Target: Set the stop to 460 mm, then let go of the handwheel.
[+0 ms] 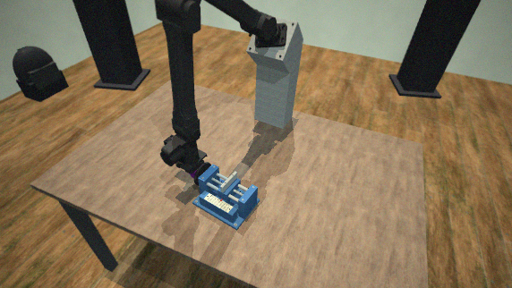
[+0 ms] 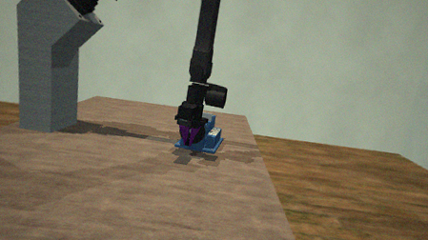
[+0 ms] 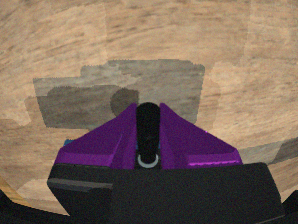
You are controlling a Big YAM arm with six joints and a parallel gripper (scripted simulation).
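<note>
A blue stop fixture (image 1: 247,199) (image 2: 213,139) stands near the table's front edge. It has two rails, a grey stop block (image 1: 230,181) across them and a white scale (image 1: 217,204) with a small red marker along its front. My gripper (image 1: 195,175) (image 2: 190,136) (image 3: 148,110) is at the fixture's left end, pointing down. Its purple fingers are shut on the black handwheel handle (image 3: 147,125), which shows between them in the wrist view. The wheel itself is mostly hidden behind the fingers.
The arm's grey pedestal (image 1: 275,80) (image 2: 47,69) stands at the back of the wooden table (image 1: 349,188). Black pillars (image 1: 112,45) (image 1: 430,49) and a dark domed object (image 1: 36,73) stand on the floor beyond it.
</note>
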